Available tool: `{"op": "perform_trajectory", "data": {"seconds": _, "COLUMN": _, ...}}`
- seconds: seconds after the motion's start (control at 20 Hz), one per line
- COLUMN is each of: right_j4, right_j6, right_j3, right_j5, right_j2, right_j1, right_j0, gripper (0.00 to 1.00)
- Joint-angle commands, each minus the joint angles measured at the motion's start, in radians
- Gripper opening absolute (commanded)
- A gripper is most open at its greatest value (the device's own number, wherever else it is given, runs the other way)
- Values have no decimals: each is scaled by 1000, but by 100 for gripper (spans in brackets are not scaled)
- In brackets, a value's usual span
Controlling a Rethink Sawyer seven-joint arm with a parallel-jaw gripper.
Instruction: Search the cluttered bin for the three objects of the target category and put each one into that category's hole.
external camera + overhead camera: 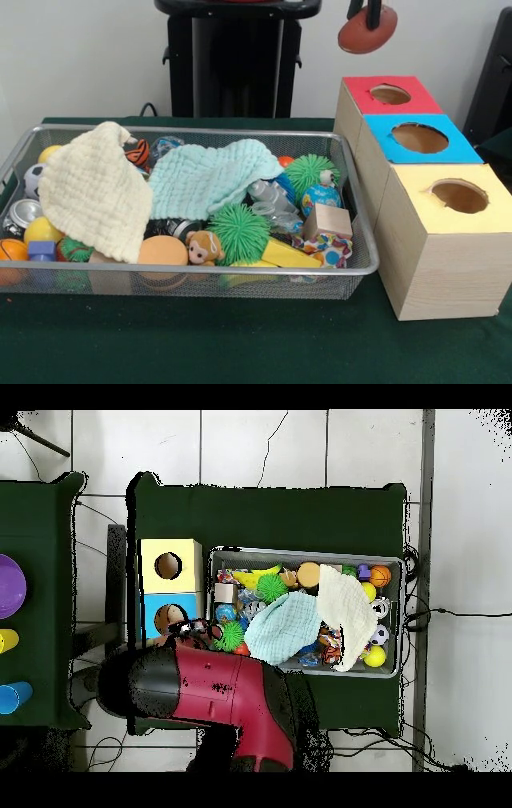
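On the green bench (pixel 240 344) the wire basket (pixel 192 272) fills the left and middle of the front view. At its nine o'clock end sit a soccer ball (pixel 32 180), a silver can (pixel 22 214), a yellow ball (pixel 42 232) and an orange ball (pixel 11 250) against the rim. Just right of these, the cream-yellow cloth (pixel 92 192) lies draped over the heap, its lower corner hanging toward six o'clock. A pale mint cloth (pixel 208 178) lies beside it toward three o'clock, their edges close together. Below them, near the front rim, are an orange disc (pixel 162 250), a small plush monkey (pixel 204 246) and a green spiky ball (pixel 238 230). Further right come a second green spiky ball (pixel 310 174), a small globe (pixel 321 197), a wooden cube (pixel 328 221) and, under the cube, the speckled fabric piece (pixel 332 250).

Right of the basket stand three wooden boxes with round holes: red-topped (pixel 390 94), blue-topped (pixel 418 138) and yellow-topped (pixel 458 197).

At twelve o'clock above the red box, the hand (pixel 366 10) is clenched on a brown toy football (pixel 367 30), hanging clear of the box. From overhead, the red arm (pixel 215 689) reaches toward the boxes.
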Motion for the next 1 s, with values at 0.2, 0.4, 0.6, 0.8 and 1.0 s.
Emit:
{"op": "perform_trajectory", "data": {"seconds": 0.2, "right_j4": -73, "right_j6": -256, "right_j3": 1, "right_j5": 185, "right_j2": 179, "right_j1": -28, "right_j0": -102, "gripper": 0}}
{"op": "perform_trajectory", "data": {"seconds": 0.4, "right_j4": -97, "right_j6": -182, "right_j3": 5, "right_j5": 139, "right_j2": 194, "right_j1": 5, "right_j0": -81, "gripper": 0}}
{"op": "perform_trajectory", "data": {"seconds": 0.6, "right_j4": -93, "right_j6": -145, "right_j3": 11, "right_j5": 110, "right_j2": 221, "right_j1": 25, "right_j0": -80, "gripper": 0}}
{"op": "perform_trajectory", "data": {"seconds": 0.8, "right_j4": -75, "right_j6": -93, "right_j3": 21, "right_j5": 106, "right_j2": 241, "right_j1": 44, "right_j0": -82, "gripper": 0}}
{"op": "perform_trajectory", "data": {"seconds": 1.0, "right_j4": -86, "right_j6": -62, "right_j3": 10, "right_j5": 97, "right_j2": 243, "right_j1": 67, "right_j0": -75, "gripper": 0}}
